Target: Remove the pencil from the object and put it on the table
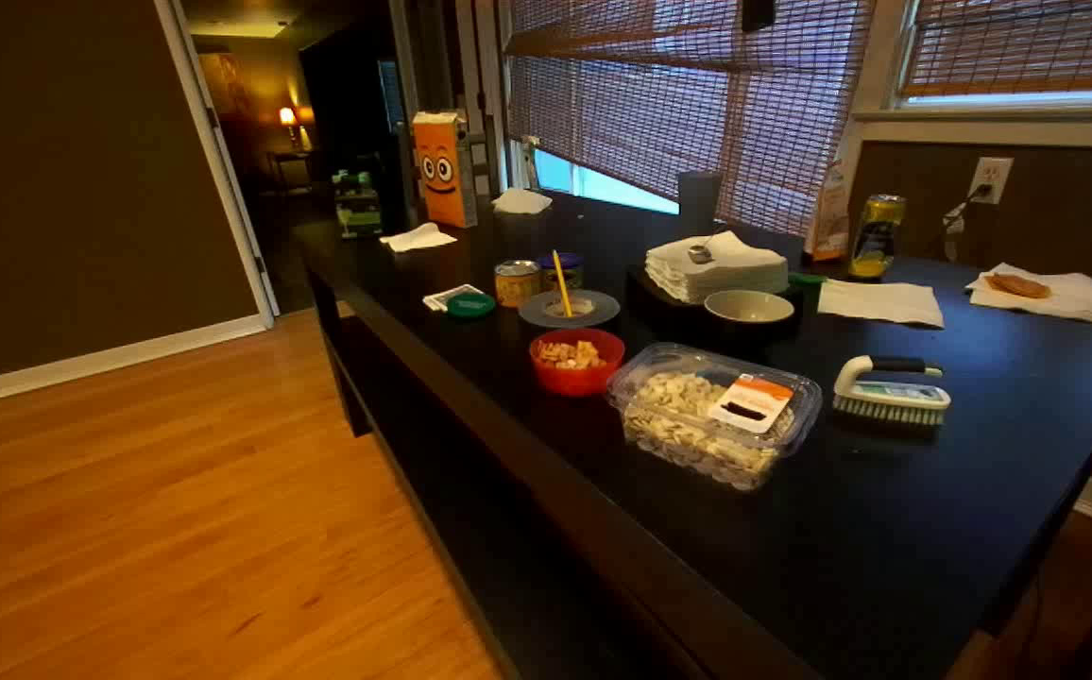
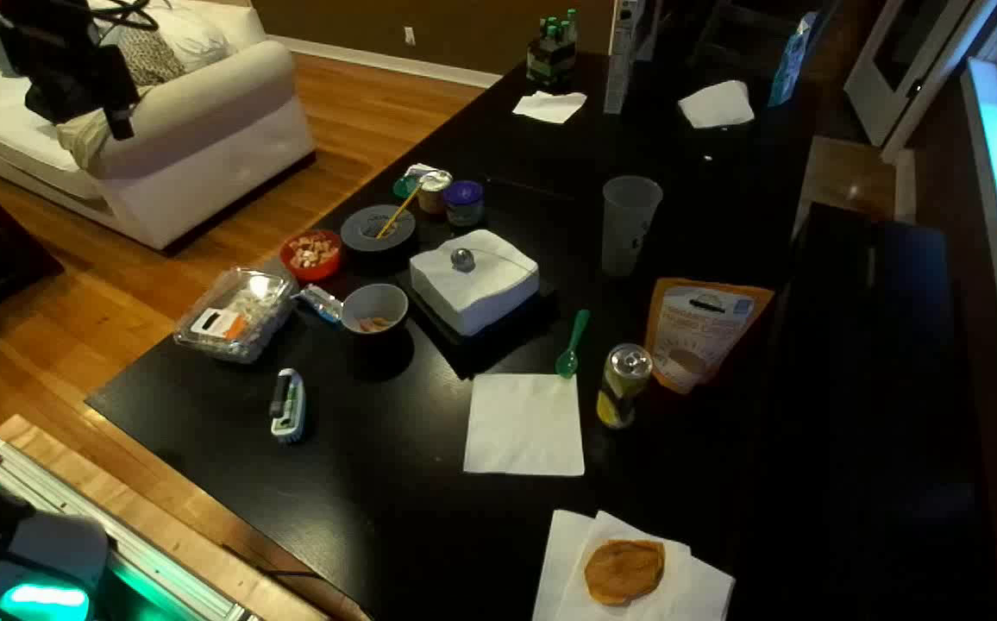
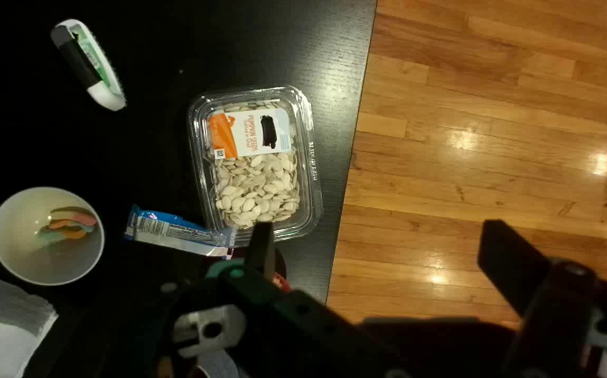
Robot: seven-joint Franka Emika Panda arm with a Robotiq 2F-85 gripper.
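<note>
Spread wide, the pincer [image 3: 377,241] has nothing in its grasp in the wrist view, likely to leave room to pass either side of something slim.

Running left to right in an exterior view, an orange carton [image 1: 445,178] stands upright toward the far end. A green lid [image 1: 470,304] lies beside a yellowish can [image 1: 517,286]. Next is the pencil [image 1: 561,281], upright but tilted, its lower end in the hole of a grey tape roll [image 1: 605,310]. The roll lies flat, and its core wall probably keeps the pencil from toppling; drawing it out along its slant should disturb the roll least.

Near it, a red bowl [image 1: 576,380] keeps snack pieces [image 1: 570,355] together, and a lidded clear box [image 1: 697,433] does the same for seeds [image 1: 669,389]. Behind, a metal knob [image 1: 700,254] sits on a napkin stack [image 1: 725,274], presumably so it lies flat. Further right, a brush [image 1: 891,401] rests on its bristles, handle upward and handy to take. Last, white napkins [image 1: 1080,306] lie under a round brown food [image 1: 1018,285], likely to keep it off the worktop [image 1: 895,529], where the pencil is yet to be laid.
</note>
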